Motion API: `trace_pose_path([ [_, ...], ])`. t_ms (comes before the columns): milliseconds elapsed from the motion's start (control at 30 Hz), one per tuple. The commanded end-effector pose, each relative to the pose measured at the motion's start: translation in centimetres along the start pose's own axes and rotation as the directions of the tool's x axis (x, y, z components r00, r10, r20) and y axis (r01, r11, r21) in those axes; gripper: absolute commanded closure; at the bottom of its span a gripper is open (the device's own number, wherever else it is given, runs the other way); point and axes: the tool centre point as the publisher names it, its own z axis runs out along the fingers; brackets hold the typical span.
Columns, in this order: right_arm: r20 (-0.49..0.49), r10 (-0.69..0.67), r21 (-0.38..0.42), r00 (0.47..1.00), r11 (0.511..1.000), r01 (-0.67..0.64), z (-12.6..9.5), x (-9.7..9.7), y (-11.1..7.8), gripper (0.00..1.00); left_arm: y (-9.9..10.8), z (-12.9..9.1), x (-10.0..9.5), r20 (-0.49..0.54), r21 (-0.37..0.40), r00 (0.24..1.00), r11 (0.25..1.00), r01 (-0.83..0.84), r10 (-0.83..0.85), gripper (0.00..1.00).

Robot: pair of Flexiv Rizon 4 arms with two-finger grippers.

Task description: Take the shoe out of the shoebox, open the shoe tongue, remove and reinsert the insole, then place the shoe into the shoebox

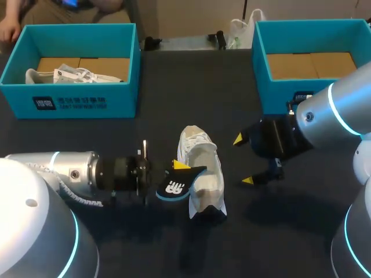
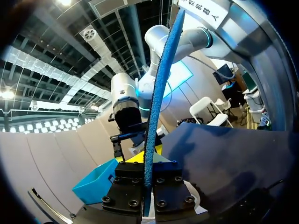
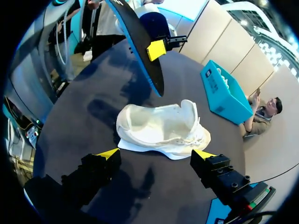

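head view puts the left gripper (image 1: 174,168) nearest, at the near middle of the table (image 1: 174,81), its fingers clamped on the dark, blue-edged insole (image 1: 177,185), which sticks out past the tips well above the table and touches or overlaps the left side of the white shoe (image 1: 203,171). in the left wrist view the insole stands edge-on, pinched between the two fingers. the shoe lies in the middle of the table, outside both boxes, its opening visible from above. just right of it the right gripper (image 1: 243,160) hovers with its fingers spread wide and nothing between them, well apart from the shoe. at the far left a blue shoebox (image 1: 81,101) holds a second white shoe (image 1: 75,75); at the far right stands another blue shoebox (image 1: 278,90).
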Motion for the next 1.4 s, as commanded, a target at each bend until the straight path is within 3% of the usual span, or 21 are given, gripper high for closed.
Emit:
trace_pose_path([
  [33, -0.007, 0.016, -0.016, 1.0, 1.0, -0.016, 2.6, -0.8, -0.2, 0.0, 1.1, 0.7, 0.4, 0.012, 0.002, 1.0, 1.0, -0.008, 0.007, 1.0],
  [633, 0.053, 0.089, -0.021, 0.995, 0.996, -0.088, 5.8, -1.0, 0.2, 0.0, 1.8, 1.5, 0.4, -0.013, -0.007, 0.999, 0.999, -0.04, 0.04, 1.0],
  [1167, 0.077, 0.102, -0.023, 0.992, 0.995, -0.101, 5.8, -0.9, 0.1, 0.0, 3.6, 3.9, 0.4, -0.056, -0.006, 0.998, 1.0, -0.025, 0.025, 1.0],
  [1400, 0.077, 0.102, -0.023, 0.992, 0.995, -0.101, 5.8, -0.9, 0.1, 0.0, 4.4, 3.9, 0.8, -0.069, -0.026, 0.997, 0.999, -0.034, 0.032, 1.0],
])
